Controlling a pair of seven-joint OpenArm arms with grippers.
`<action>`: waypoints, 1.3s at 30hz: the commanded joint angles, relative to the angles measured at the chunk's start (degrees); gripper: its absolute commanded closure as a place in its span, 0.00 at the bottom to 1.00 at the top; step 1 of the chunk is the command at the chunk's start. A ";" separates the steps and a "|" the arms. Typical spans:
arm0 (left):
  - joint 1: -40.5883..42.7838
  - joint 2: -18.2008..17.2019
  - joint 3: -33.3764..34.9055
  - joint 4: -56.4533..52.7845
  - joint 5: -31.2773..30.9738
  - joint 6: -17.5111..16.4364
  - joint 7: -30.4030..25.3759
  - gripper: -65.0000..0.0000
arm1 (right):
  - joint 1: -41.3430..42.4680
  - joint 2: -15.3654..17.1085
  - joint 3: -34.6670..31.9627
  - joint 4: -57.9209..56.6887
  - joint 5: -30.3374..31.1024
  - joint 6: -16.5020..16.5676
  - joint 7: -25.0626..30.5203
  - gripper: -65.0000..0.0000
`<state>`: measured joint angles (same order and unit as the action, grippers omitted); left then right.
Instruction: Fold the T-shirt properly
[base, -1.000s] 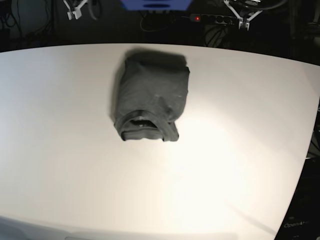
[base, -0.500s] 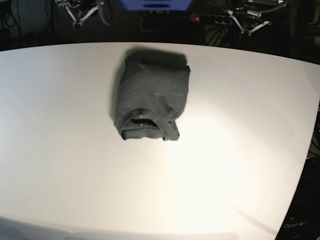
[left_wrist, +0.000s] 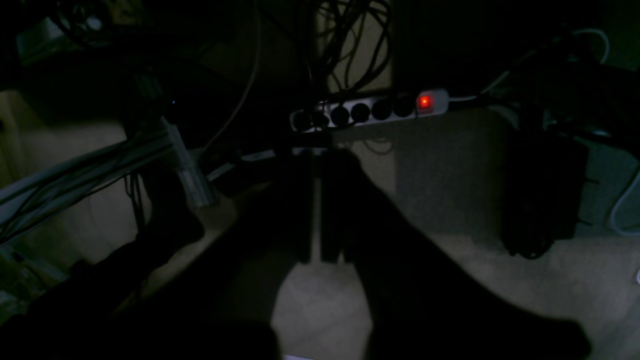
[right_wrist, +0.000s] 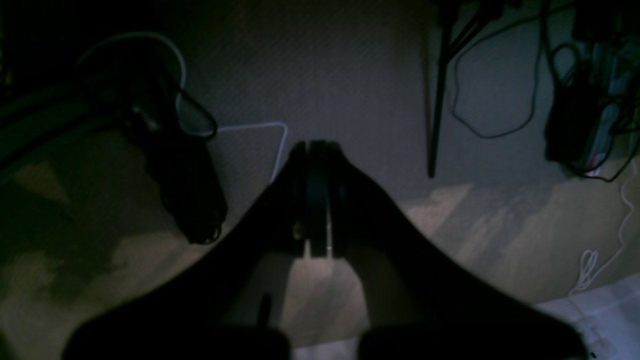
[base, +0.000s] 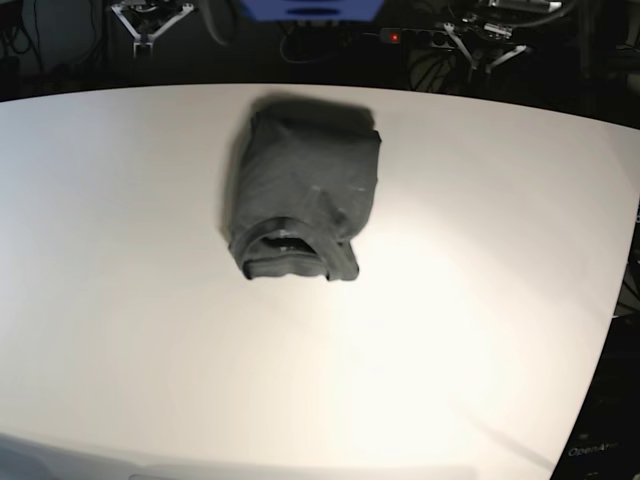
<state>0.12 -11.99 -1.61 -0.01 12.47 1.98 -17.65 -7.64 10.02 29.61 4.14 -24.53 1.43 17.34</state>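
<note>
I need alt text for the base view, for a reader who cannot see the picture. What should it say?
A dark grey T-shirt lies folded into a compact bundle on a white table, its neck opening toward the camera. Both arms are pulled back past the far edge, touching nothing: the left gripper at upper right, the right gripper at upper left.

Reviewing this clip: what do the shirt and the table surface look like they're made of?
T-shirt: soft knit fabric, probably cotton jersey, matte charcoal grey; it shows wrinkles, rounded fold edges and a ribbed neck band.

Table: smooth, hard white top, possibly laminate or painted board; it is evenly flat with a soft bright glare patch, suggesting a satin rather than glossy finish. The exact material is not determinable.
</note>
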 joint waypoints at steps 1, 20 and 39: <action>0.01 -0.71 0.07 0.01 -0.03 -1.23 -0.33 0.95 | -0.58 0.22 -0.02 -0.05 -0.04 -0.16 -0.42 0.99; -1.57 -0.71 -0.46 0.01 -0.65 -18.11 5.03 0.95 | -0.58 -1.98 -2.48 -3.31 0.31 12.85 -6.13 0.98; -1.22 0.52 -2.57 0.05 -1.44 -18.64 5.12 0.94 | -0.05 -1.45 1.91 -1.99 1.81 12.85 -3.50 0.84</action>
<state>-1.13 -11.03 -4.29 -0.01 10.74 -16.34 -12.40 -7.62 7.94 31.44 2.11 -22.96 13.93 13.76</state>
